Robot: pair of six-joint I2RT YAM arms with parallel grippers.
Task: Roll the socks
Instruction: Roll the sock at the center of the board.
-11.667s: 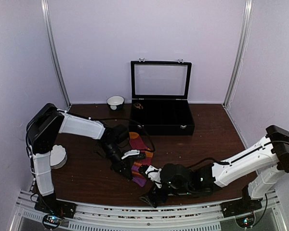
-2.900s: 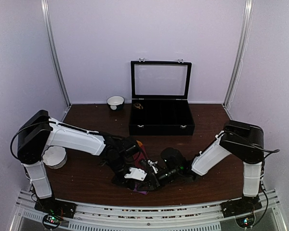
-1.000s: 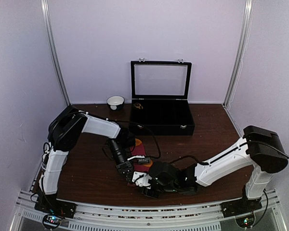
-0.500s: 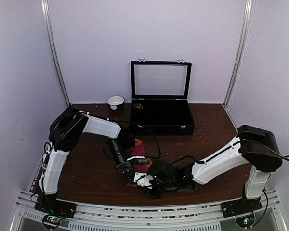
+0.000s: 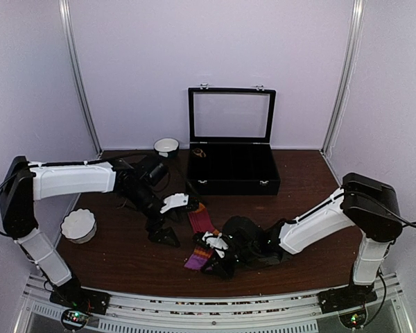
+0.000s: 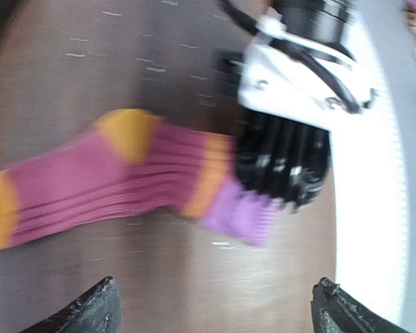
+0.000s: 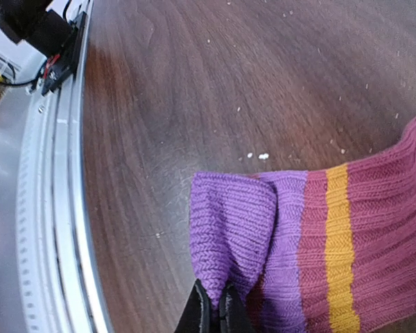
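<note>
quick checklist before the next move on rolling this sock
1. Right claw shut on the purple cuff of the magenta sock: ok.
2. Left claw open and empty: ok.
3. Sock rolled at all: not ok, it lies stretched flat on the table.
4. Brown argyle sock located: cannot tell, no view shows it.
5. Black case clear of the sock: ok, it stands apart behind.

One sock (image 5: 202,222), two bowls (image 5: 78,225) (image 5: 166,146), one case (image 5: 232,182)

Magenta sock (image 5: 201,222) lies stretched flat, purple cuff (image 7: 232,229) bunched.
</note>
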